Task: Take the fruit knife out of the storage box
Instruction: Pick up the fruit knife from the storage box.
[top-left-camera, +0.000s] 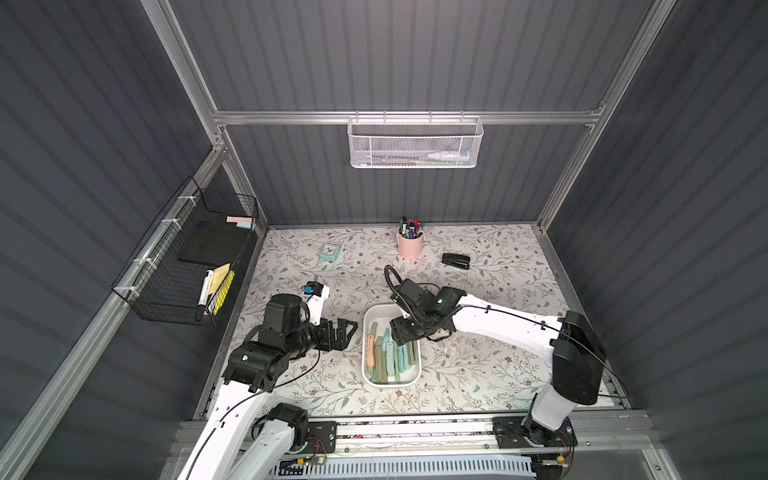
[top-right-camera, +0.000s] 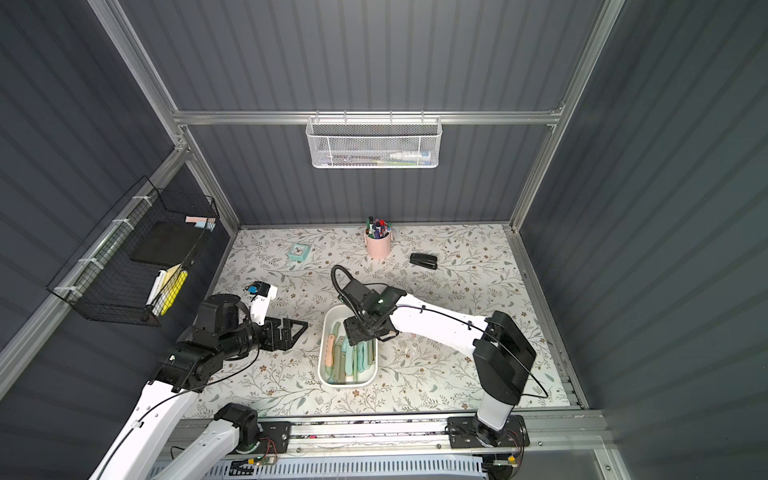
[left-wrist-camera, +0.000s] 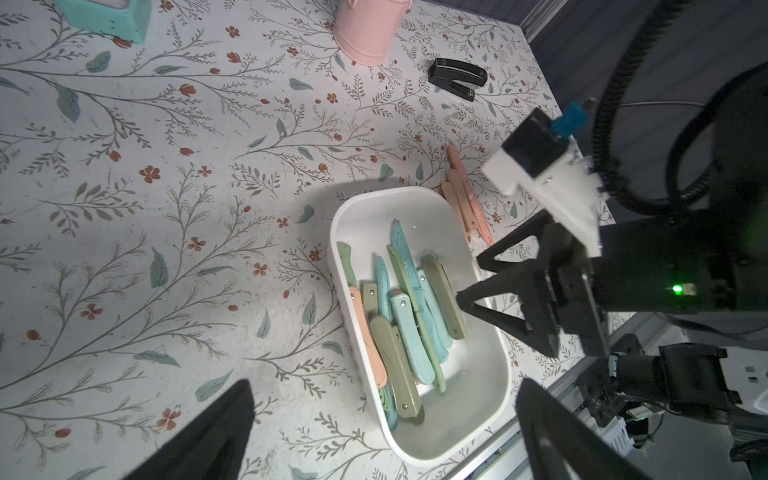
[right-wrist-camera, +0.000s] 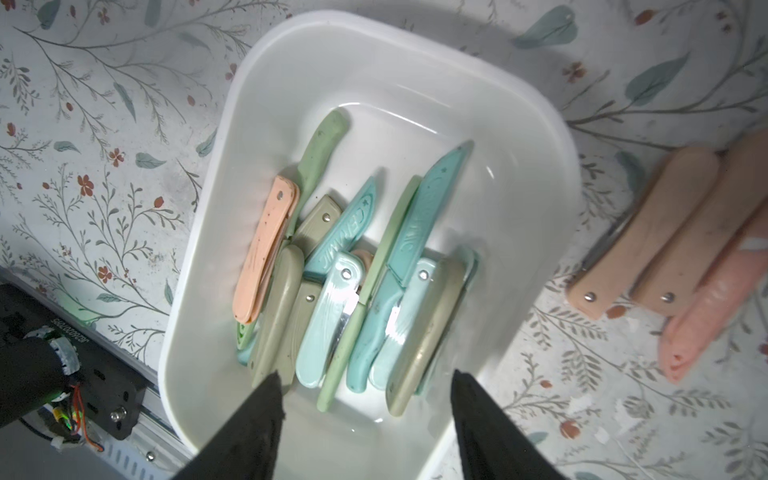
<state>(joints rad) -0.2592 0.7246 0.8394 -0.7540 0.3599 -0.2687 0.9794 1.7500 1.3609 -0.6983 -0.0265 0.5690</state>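
The white storage box (top-left-camera: 390, 384) (top-right-camera: 347, 383) sits mid-table and holds several folded fruit knives (top-left-camera: 388, 353) in peach, teal, olive and green. My right gripper (top-left-camera: 401, 332) (top-right-camera: 357, 332) hangs over the box's far half and points down into it. In the right wrist view it (right-wrist-camera: 365, 380) is open, with its black fingertips (right-wrist-camera: 270, 386) straddling the knife ends (right-wrist-camera: 328, 332) and nothing held. My left gripper (top-left-camera: 347, 330) (left-wrist-camera: 384, 411) is open just left of the box (left-wrist-camera: 415, 193), well above the table.
Three peach knives (right-wrist-camera: 665, 257) (left-wrist-camera: 465, 195) lie on the table just right of the box. A pink pen cup (top-left-camera: 410, 245), a teal clock (top-left-camera: 330, 252) and a black stapler (top-left-camera: 456, 261) stand toward the back. A black wire basket (top-left-camera: 187, 266) hangs on the left wall.
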